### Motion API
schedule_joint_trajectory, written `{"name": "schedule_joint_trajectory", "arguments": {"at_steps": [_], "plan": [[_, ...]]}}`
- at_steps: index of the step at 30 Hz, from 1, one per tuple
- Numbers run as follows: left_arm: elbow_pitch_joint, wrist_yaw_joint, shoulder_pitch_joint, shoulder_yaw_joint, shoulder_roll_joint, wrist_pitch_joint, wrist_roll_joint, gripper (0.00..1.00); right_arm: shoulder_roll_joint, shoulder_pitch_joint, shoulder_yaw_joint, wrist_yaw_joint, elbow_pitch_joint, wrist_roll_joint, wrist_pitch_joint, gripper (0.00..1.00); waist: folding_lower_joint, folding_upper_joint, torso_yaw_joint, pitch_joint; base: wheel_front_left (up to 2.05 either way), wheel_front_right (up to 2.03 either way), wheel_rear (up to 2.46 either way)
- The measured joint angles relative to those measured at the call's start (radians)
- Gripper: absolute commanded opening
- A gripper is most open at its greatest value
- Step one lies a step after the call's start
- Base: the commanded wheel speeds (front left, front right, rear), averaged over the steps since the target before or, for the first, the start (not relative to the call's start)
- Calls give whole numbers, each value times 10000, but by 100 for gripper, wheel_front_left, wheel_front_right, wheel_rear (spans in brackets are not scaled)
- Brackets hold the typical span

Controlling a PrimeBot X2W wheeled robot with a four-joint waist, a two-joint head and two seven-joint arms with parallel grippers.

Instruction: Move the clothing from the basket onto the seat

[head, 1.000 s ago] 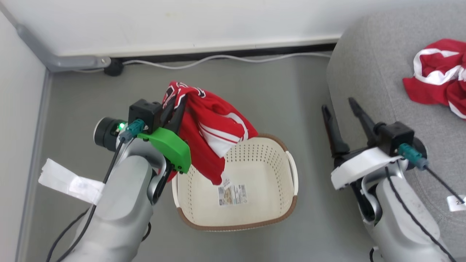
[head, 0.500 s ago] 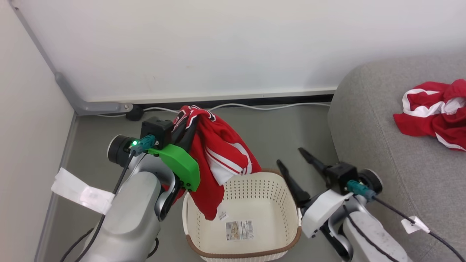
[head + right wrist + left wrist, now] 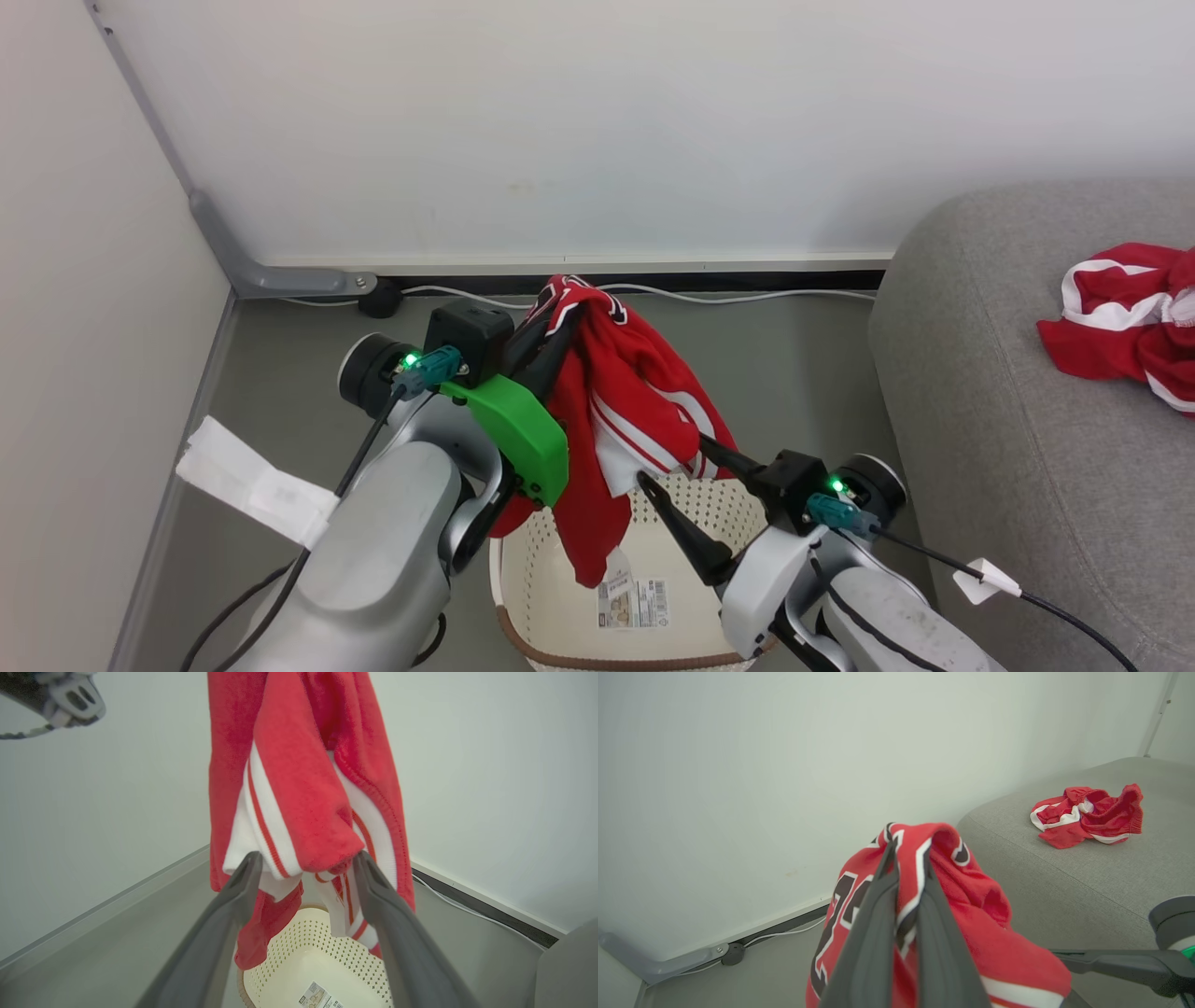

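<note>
Two dark fingers of our left gripper [image 3: 906,851] pinch the bright red numbered jersey [image 3: 625,392], which hangs below them. Our right gripper [image 3: 307,858] gapes wide, flanking the jersey's lower fold (contact unclear). Beneath it sits the cream perforated plastic basket [image 3: 299,947]. Well to its right, the red white-striped garment [image 3: 1125,322] lies on the light grey fabric sofa [image 3: 990,420].
</note>
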Motion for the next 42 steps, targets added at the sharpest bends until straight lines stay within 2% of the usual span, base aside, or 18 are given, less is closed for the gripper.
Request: {"name": "schedule_joint_trajectory", "arguments": {"at_steps": [11, 13, 14, 15, 16, 23, 29, 30, 31, 32, 34, 35, 42], "plan": [[-652, 138, 0, -474, 13, 276, -186, 0, -4, -806, 1221, 10, 382, 566, 84, 100, 0, 0, 298, 19, 0, 0, 0], [-742, 213, 1, -527, 21, 291, -238, 0, -10, -965, 1331, 10, 408, 742, 82, 44, 0, 0, 322, 27, 0, 0, 0], [-782, 244, 3, -543, 21, 347, -274, 0, -15, -1033, 1369, 10, 430, 788, 82, 29, 0, 0, 333, 32, 0, 0, 0], [-803, 282, 8, -552, 21, 364, -364, 0, -13, -1088, 1396, 10, 453, 834, 82, 3, 0, 0, 343, 38, 0, 0, 0], [-809, 320, 16, -554, 21, 366, -430, 0, -12, -1134, 1421, 10, 477, 844, 82, 0, 0, 0, 350, 44, 0, 0, 0], [-736, 746, 257, -213, 31, 378, -451, 0, -10, -1475, 1419, 10, 640, 1133, 73, 0, 0, 0, 252, 90, 0, 0, 0], [-685, 901, 616, 125, 105, 353, -637, 0, -15, -1679, 849, 10, 683, 1250, 35, 0, 0, 0, -59, 134, 0, 0, 0], [-681, 938, 658, 173, 115, 345, -683, 16, -15, -1699, 755, 10, 667, 1264, 23, 0, 0, 0, -120, 138, 0, 0, 0], [-677, 984, 703, 226, 128, 330, -692, 43, -31, -1718, 656, 10, 637, 1266, -10, 0, 0, 0, -186, 141, 0, 0, 0], [-675, 986, 753, 274, 150, 280, -694, 53, -67, -1748, 568, 10, 600, 1266, -17, 0, 0, 0, -253, 144, 0, 0, 0], [-675, 993, 854, 364, 174, 217, -773, 89, -159, -1848, 389, -6, 495, 1266, -19, 0, 0, 0, -394, 145, 0, 0, 0], [-671, 1039, 905, 387, 180, 174, -784, 100, -236, -1902, 286, -13, 431, 1266, -21, 0, 0, 0, -466, 145, 0, 0, 0], [-725, 1078, 1201, 510, 184, -88, -1087, 100, -734, -2264, -384, -217, -123, 1266, -40, 0, 0, 0, -1009, 105, 0, 0, 0]]}}
